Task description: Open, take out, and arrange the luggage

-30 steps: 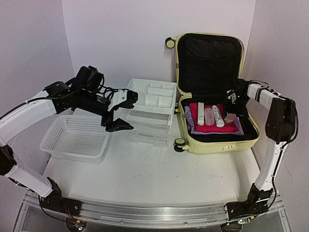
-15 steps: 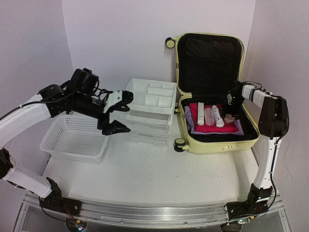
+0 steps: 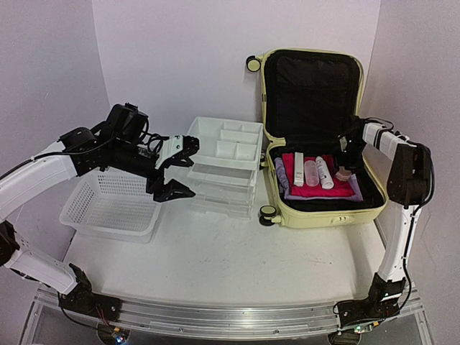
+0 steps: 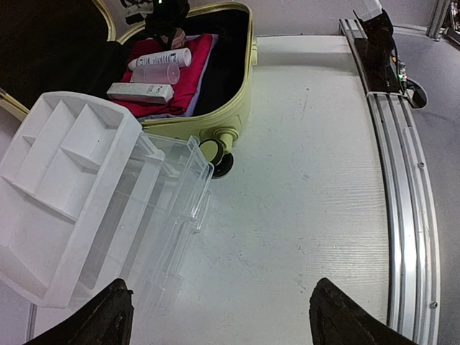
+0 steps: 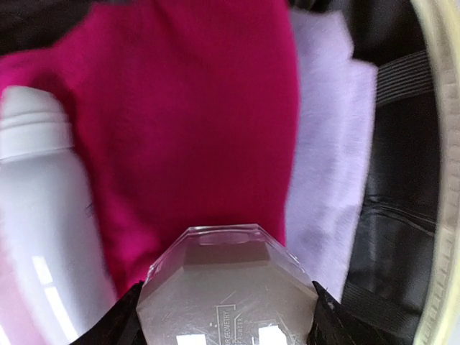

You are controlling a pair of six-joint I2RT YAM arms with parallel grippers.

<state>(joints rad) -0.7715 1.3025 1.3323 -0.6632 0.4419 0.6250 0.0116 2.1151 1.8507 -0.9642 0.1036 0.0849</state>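
The luggage (image 3: 327, 212) lies open at the far right of the counter (image 3: 215, 266), its lid standing upright against the back wall and its tray facing up. Packed in the tray are a magenta cloth (image 5: 201, 108) over a lavender cloth (image 5: 330, 144), with a white bottle (image 5: 36, 187) and a small clear faceted jar (image 5: 226, 287) lying on top.

The right claw (image 3: 346, 159) reaches down into the tray. In the wrist view its jaws stand partly open on either side of the jar, close against its sides. They most likely press on it.

The left claw (image 3: 180, 169) hangs wide open and empty above the counter, between the basket (image 3: 108, 208) and the drawer unit (image 3: 223, 172).

The shell looks stiff, smooth and far too broad to span, so the rim of the tray or the edge of the lid is the likely place to take hold. Lying on its shell, it would probably slide if pushed sideways, so pulls on the contents are best made straight up.

The jar seems rigid and slick. A grip across two opposite flat facets should hold better than one on the corners. The cloths are soft and should be pinched at a fold once the hard items are off them.
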